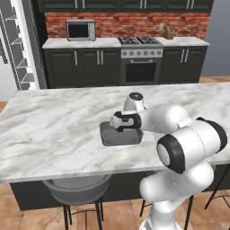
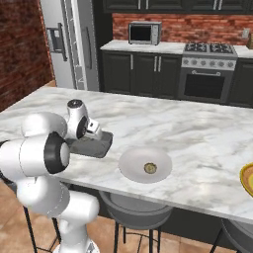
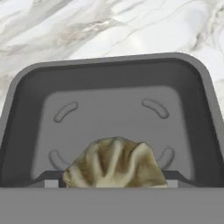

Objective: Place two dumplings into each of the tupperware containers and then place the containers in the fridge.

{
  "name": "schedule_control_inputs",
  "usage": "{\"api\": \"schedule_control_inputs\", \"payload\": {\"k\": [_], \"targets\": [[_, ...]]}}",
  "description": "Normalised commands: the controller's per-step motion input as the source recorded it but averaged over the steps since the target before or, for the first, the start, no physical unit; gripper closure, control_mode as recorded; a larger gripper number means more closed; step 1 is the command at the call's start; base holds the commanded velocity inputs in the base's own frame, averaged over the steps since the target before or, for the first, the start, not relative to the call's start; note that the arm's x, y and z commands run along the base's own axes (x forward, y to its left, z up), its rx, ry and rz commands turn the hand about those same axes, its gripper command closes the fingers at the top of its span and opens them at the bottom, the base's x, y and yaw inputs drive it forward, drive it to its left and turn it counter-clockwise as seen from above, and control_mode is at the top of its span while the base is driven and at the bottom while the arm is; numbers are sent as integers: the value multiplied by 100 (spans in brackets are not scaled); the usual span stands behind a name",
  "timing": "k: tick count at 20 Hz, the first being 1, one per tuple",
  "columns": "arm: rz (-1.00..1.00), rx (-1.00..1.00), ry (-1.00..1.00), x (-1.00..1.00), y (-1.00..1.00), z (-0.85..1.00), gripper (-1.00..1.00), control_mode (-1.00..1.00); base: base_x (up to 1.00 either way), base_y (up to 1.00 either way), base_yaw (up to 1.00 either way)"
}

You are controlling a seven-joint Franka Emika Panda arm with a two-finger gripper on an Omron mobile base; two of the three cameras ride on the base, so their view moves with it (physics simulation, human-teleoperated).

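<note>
- Right under the hand there's a shallow dark-grey rectangular tupperware container point(image 3: 113, 109) with rounded corners and a flared rim, sitting on the white marble counter point(image 1: 54, 130).
- In the hand view a pale tan-olive pleated dumpling point(image 3: 114, 164) sits between the jaws of the gripper point(image 3: 114, 183), low over the tray floor. The jaws stand fairly wide with the dumpling filling the gap; can't tell if it's touching the floor yet.
- The tray floor is bare grey with four little curved embossed marks; no other food visible in it.
- In the base views the gripper point(image 1: 126, 121) hangs right over that same tray point(image 1: 117, 136), near the counter's front edge.
- Just to the right of it, a round white plate point(image 2: 133, 170) with one small tan-olive dumpling point(image 2: 150, 168) in the middle.
- Further right, a yellow-rimmed plate point(image 2: 246, 180) at the edge of the right base view.
- Way back, the tall light-grey fridge point(image 2: 69, 42) with a dark vertical handle.
</note>
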Motion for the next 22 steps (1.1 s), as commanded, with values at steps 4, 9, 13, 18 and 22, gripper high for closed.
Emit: {"api": "schedule_control_inputs", "payload": {"k": [4, 9, 13, 18, 22], "targets": [[-3, 0, 0, 38, 22, -27, 100, -100, 0, 0, 0], [-3, 0, 0, 34, 16, -30, 100, -100, 0, 0, 0], [-3, 0, 0, 13, 8, -26, 100, -100, 0, 0, 0], [-3, 1, 0, 5, 2, -19, -100, -100, 0, 0, 0], [-1, 4, -2, 1, 0, -2, -100, -100, 0, 0, 0]]}}
